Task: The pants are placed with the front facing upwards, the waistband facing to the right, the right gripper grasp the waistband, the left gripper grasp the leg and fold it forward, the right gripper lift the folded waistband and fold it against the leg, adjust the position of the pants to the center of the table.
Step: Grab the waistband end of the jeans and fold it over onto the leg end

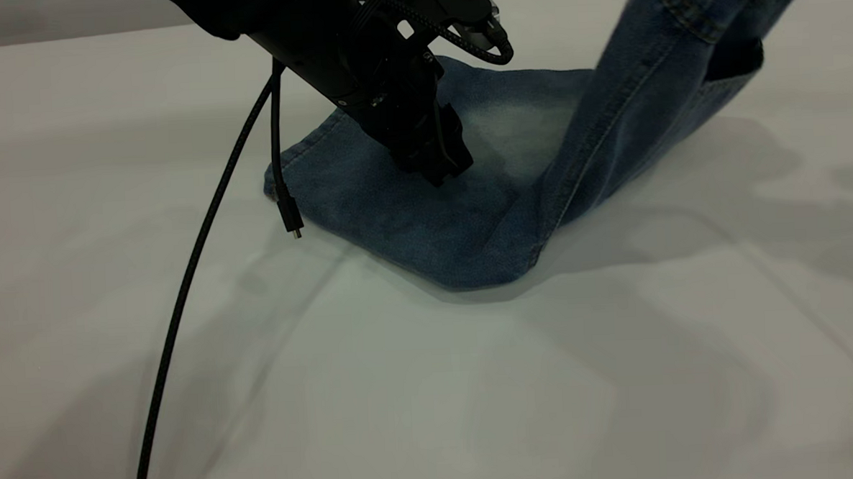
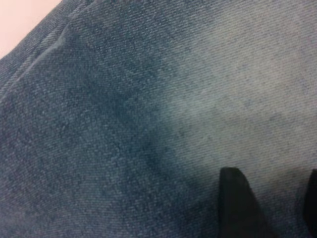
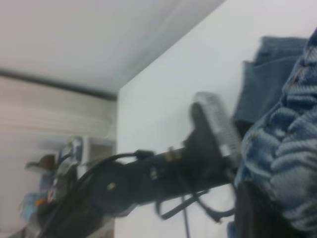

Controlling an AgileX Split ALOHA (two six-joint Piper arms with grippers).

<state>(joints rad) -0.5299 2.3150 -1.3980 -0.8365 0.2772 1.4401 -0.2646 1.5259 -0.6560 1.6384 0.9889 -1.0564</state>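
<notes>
Pinning the pants with half-open left gripper; right gripper, unseen, evidently clamps the lifted waistband — swing it smoothly over the leg.

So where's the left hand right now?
In the exterior view the left hand is left of centre, pressed down on the flat leg of the pants, beside the pale faded patch; the waistband end is lifted at the right.

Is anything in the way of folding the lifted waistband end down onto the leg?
Yes. The left gripper is pressed down on the pants leg lying flat on the table, right where the raised waistband end would land. Nothing else visible blocks it.
</notes>
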